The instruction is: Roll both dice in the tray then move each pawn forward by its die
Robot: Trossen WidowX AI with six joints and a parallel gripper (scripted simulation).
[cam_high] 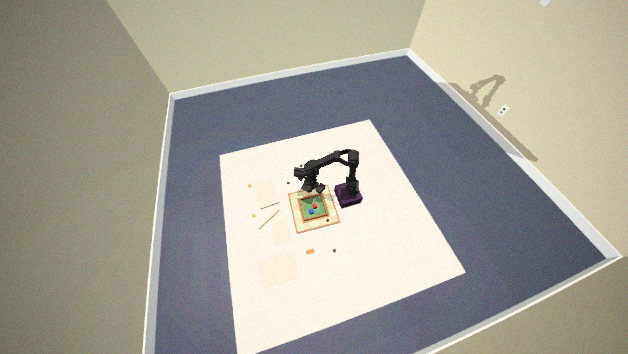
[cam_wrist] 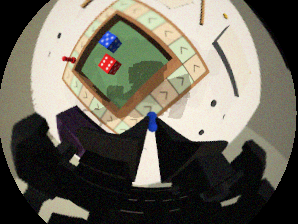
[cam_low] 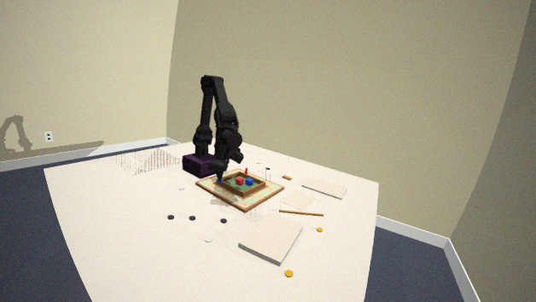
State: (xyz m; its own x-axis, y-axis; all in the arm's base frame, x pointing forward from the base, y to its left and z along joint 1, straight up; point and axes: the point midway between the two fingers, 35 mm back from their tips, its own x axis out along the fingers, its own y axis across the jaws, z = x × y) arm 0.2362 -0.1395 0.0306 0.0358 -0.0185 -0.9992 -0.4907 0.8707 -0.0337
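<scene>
My gripper (cam_low: pixel 219 177) (cam_wrist: pixel 152 119) is shut on the blue pawn (cam_low: pixel 220 182) (cam_wrist: pixel 152 119), over the near side of the board (cam_low: pixel 256 203) (cam_wrist: pixel 183 49); its exact height is unclear. The red die (cam_high: pixel 315 205) (cam_low: pixel 239 181) (cam_wrist: pixel 108 64) and blue die (cam_high: pixel 311 211) (cam_low: pixel 249 182) (cam_wrist: pixel 109 41) lie in the green-floored tray (cam_high: pixel 316 218) (cam_low: pixel 243 194), several pips showing on each in the wrist view. The red pawn (cam_high: pixel 327 220) (cam_low: pixel 246 171) (cam_wrist: pixel 69 59) is at the board's edge, clear of the gripper. Arrows mark the board squares.
A wooden stick (cam_high: pixel 269 220) (cam_low: pixel 300 212), pale slab (cam_low: pixel 270 239) and yellow discs (cam_low: pixel 319 229) (cam_low: pixel 288 273) lie beyond the board. Black discs (cam_low: pixel 171 217) (cam_low: pixel 224 220) lie to one side. An orange block (cam_high: pixel 310 251) (cam_low: pixel 287 177) lies apart. The purple base (cam_high: pixel 348 197) (cam_low: pixel 196 165) stands beside the board.
</scene>
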